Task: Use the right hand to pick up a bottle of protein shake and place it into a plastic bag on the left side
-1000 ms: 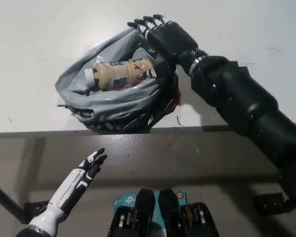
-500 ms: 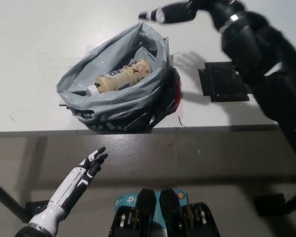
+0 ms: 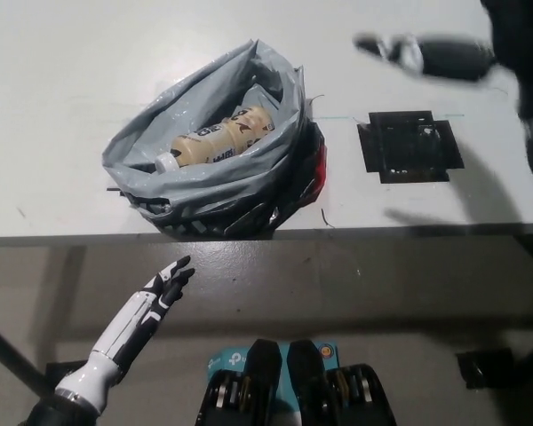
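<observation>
Right hand (image 3: 426, 55) withdrawn; bottle (image 3: 215, 138) cap lower-left.

- Plastic bag (image 3: 204, 191): grey inside, black outside with a red patch at its 3 o'clock edge.
- Protein shake bottle (image 3: 218, 139): beige, dark lettering, white cap.
- Counter (image 3: 71, 80): white.
- Square mat (image 3: 410, 146): black.
- Left hand (image 3: 160, 288): white, black trim.
</observation>
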Robot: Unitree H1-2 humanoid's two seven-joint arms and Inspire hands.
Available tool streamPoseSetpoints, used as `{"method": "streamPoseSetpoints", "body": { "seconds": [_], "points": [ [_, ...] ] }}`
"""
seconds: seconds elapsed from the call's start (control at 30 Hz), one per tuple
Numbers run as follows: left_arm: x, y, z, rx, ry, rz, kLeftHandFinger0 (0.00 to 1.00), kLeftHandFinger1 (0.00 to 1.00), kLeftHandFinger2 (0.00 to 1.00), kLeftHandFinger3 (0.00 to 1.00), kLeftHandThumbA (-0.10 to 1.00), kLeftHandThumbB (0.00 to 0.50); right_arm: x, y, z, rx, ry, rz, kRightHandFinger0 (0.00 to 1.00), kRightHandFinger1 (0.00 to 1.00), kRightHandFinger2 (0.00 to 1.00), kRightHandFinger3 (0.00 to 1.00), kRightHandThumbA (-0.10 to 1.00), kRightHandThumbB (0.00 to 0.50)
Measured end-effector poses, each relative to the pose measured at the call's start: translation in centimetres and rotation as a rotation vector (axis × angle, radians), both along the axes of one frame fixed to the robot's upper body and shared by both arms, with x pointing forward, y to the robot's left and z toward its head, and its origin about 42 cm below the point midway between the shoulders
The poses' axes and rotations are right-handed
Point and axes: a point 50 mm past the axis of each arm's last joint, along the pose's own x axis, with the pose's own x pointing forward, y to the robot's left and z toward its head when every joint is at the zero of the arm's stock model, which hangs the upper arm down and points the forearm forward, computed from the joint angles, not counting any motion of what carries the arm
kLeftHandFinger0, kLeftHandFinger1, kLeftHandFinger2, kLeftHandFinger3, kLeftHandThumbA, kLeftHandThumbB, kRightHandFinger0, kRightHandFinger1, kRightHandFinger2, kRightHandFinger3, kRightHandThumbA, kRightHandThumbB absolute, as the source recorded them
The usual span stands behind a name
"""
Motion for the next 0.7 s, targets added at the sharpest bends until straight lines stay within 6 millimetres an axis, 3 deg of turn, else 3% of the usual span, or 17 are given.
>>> {"method": "streamPoseSetpoints", "body": {
  "seconds": [0.1, 0.17, 0.2, 0.23, 0.27, 0.3, 0.33, 0.43, 0.5, 0.63, 0.7],
  "points": [
    [0.1, 0.0, -0.2, -0.001, 0.008, 0.003, 1.00, 1.00, 1.00, 1.00, 1.00, 0.205, -3.1, -0.4, -3.3, 0.029, 0.040, 0.022, 1.00, 1.00, 1.00, 1.00, 1.00, 0.385],
    [0.3, 0.0, -0.3, -0.003, 0.011, 0.006, 1.00, 1.00, 1.00, 1.00, 1.00, 0.197, -6.2, -0.5, -6.3, 0.077, 0.086, 0.049, 1.00, 1.00, 1.00, 1.00, 1.00, 0.336],
    [0.3, 0.0, -0.3, -0.003, 0.011, 0.007, 1.00, 1.00, 1.00, 1.00, 1.00, 0.199, -6.9, -0.4, -7.0, 0.090, 0.100, 0.055, 1.00, 1.00, 1.00, 1.00, 1.00, 0.335],
    [0.3, 0.2, -0.3, -0.004, 0.009, 0.012, 1.00, 1.00, 1.00, 1.00, 1.00, 0.204, -8.9, -0.3, -8.6, 0.129, 0.127, 0.073, 1.00, 1.00, 1.00, 1.00, 1.00, 0.336],
    [0.3, 0.2, -0.3, -0.004, 0.009, 0.012, 1.00, 1.00, 1.00, 1.00, 1.00, 0.204, -8.9, -0.3, -8.6, 0.129, 0.127, 0.073, 1.00, 1.00, 1.00, 1.00, 1.00, 0.334],
    [0.3, 0.3, -0.2, -0.007, 0.003, 0.018, 1.00, 1.00, 1.00, 1.00, 1.00, 0.201, -11.8, 0.0, -11.0, 0.205, 0.174, 0.098, 1.00, 1.00, 1.00, 1.00, 1.00, 0.337],
    [0.3, 0.4, -0.2, -0.008, 0.001, 0.023, 1.00, 1.00, 1.00, 1.00, 1.00, 0.200, -12.8, 0.2, -12.2, 0.237, 0.207, 0.105, 1.00, 1.00, 1.00, 1.00, 1.00, 0.353],
    [0.1, 0.7, -0.3, -0.011, 0.001, 0.032, 1.00, 1.00, 1.00, 1.00, 1.00, 0.201, -13.4, 0.5, -15.5, 0.295, 0.306, 0.100, 1.00, 1.00, 1.00, 1.00, 0.97, 0.363],
    [0.0, 0.6, -0.3, -0.016, -0.002, 0.033, 1.00, 1.00, 1.00, 1.00, 1.00, 0.201, -12.2, 0.5, -19.0, 0.314, 0.418, 0.066, 1.00, 1.00, 1.00, 1.00, 0.93, 0.345],
    [-0.1, 0.6, -0.4, -0.023, -0.005, 0.035, 1.00, 1.00, 1.00, 1.00, 1.00, 0.178, -11.0, 0.4, -22.6, 0.322, 0.535, 0.028, 1.00, 1.00, 1.00, 1.00, 0.87, 0.337],
    [-0.4, 0.7, -0.6, -0.024, 0.000, 0.039, 1.00, 1.00, 1.00, 1.00, 1.00, 0.187, -10.4, 0.6, -26.0, 0.333, 0.636, -0.001, 1.00, 1.00, 1.00, 1.00, 0.85, 0.343]
  ]
}}
